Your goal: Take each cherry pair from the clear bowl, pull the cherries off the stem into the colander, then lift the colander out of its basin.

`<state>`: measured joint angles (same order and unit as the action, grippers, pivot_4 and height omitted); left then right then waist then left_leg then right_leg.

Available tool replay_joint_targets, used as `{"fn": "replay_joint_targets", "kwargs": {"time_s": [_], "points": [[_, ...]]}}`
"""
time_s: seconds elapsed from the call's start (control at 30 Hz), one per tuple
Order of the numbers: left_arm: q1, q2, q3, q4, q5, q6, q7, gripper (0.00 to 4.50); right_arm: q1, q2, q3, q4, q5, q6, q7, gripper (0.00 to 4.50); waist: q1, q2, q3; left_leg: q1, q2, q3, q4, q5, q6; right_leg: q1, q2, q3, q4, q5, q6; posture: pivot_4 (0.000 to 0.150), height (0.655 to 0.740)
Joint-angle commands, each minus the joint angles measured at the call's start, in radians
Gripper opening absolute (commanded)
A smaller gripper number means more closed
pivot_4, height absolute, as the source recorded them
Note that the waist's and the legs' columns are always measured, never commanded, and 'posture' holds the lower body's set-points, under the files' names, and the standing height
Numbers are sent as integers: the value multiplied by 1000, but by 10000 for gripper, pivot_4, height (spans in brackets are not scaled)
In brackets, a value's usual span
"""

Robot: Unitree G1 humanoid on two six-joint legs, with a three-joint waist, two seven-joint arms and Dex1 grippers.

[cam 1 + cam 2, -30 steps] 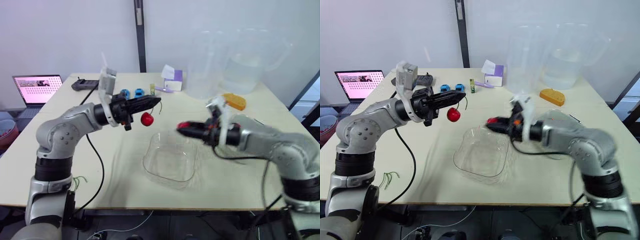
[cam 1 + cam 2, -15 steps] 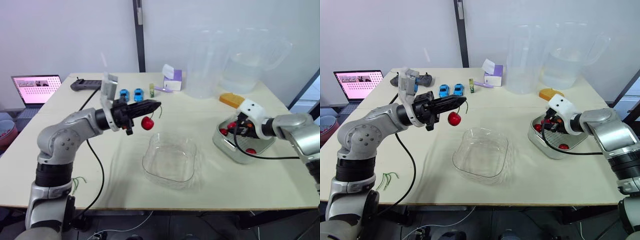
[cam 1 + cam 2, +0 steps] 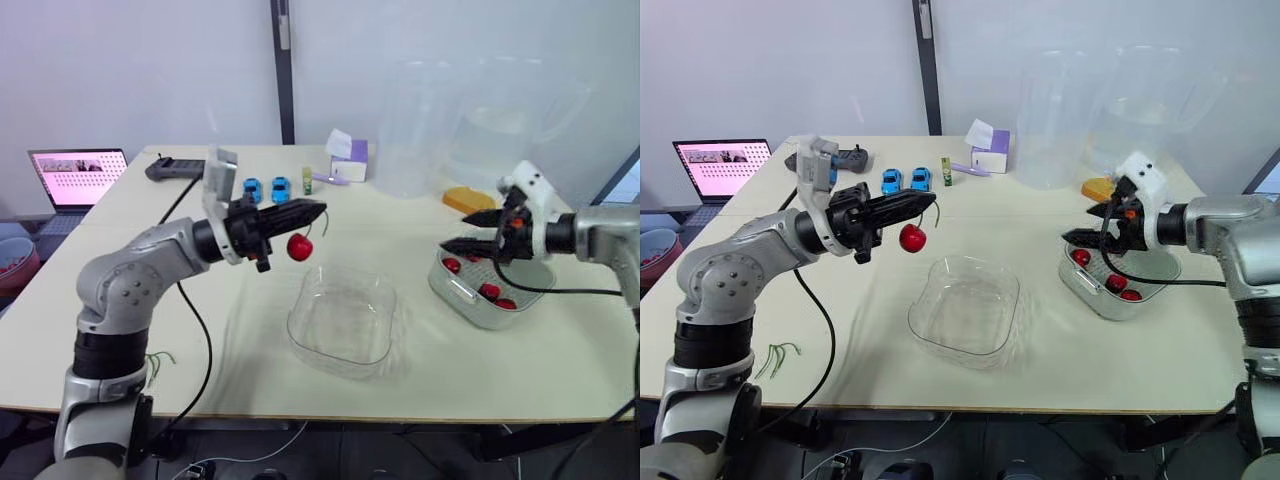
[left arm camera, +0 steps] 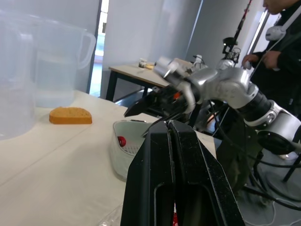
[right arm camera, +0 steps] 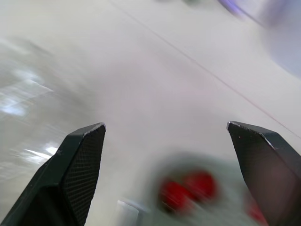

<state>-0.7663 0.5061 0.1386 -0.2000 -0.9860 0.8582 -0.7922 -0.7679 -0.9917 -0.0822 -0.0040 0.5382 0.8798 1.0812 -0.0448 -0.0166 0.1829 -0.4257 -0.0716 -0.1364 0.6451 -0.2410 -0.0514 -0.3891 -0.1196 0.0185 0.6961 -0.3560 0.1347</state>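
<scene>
Pale table (image 3: pixel 250 370) runs across the foreground, and nearest us on it sits the clear bowl (image 3: pixel 340 322), which looks empty, so we judge the stem now in hand to be the last. Just beyond the bowl and above the table, our left gripper (image 3: pixel 312 210) is clenched on a green stem (image 3: pixel 322 222) with one red cherry (image 3: pixel 298 247) hanging below its tips. Pinching the stem and not the fruit leaves the cherry free to be plucked. Well apart on our right, the right gripper (image 3: pixel 468 230) hangs spread and empty above the colander (image 3: pixel 440 268) in its basin (image 3: pixel 480 315), where red cherries (image 3: pixel 490 291) lie, the place for picked fruit to fall. Farther back stand toy cars (image 3: pixel 265 187), a sponge (image 3: pixel 468 201) and clear jugs (image 3: pixel 500 130).
</scene>
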Motion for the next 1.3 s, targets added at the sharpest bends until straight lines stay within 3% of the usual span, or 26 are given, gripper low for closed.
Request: {"fn": "replay_joint_targets", "kwargs": {"time_s": [0.03,0.17,0.3,0.67,0.77,0.9,1.3], "points": [[-10,-8,21,-27,-19,-12,9,0,51,76,-47,-144,122,27,6,44102,1,0,0,0,0,0,0,0,0,0,0,0,0,0,0,1500,7400],[-20,-20,13,-28,-28,-8,13,0,63,250,-55,-261,254,73,-72,44102,0,0,0,0,0,-3,1,0,0,1,-1,0,0,0,0,1500,7400],[-23,-32,11,-28,-32,-3,16,0,50,386,-11,-301,291,93,-164,44102,0,0,0,0,0,-4,1,0,0,0,-1,-1,1,0,0,1500,7400],[-21,-36,-3,-46,-44,10,14,0,-10,609,65,-276,330,107,-292,44102,-2,0,0,0,0,-5,1,0,0,-1,-1,0,2,0,0,1500,7400],[-24,-36,-4,-44,-43,10,16,0,-21,632,49,-262,353,115,-313,35497,0,0,0,0,-1,-5,1,0,0,0,-1,0,2,0,0,1500,7400],[-27,-36,-5,-41,-40,8,15,0,-25,628,50,-260,365,122,-323,16643,-2,0,0,0,0,-5,1,0,0,-1,-1,0,2,0,0,1500,7400],[-31,-37,-8,-30,-32,3,6,0,-15,616,60,-254,356,121,-333,16643,-2,0,0,0,0,-5,1,0,0,-1,-1,0,2,0,0,1500,7400]]}}
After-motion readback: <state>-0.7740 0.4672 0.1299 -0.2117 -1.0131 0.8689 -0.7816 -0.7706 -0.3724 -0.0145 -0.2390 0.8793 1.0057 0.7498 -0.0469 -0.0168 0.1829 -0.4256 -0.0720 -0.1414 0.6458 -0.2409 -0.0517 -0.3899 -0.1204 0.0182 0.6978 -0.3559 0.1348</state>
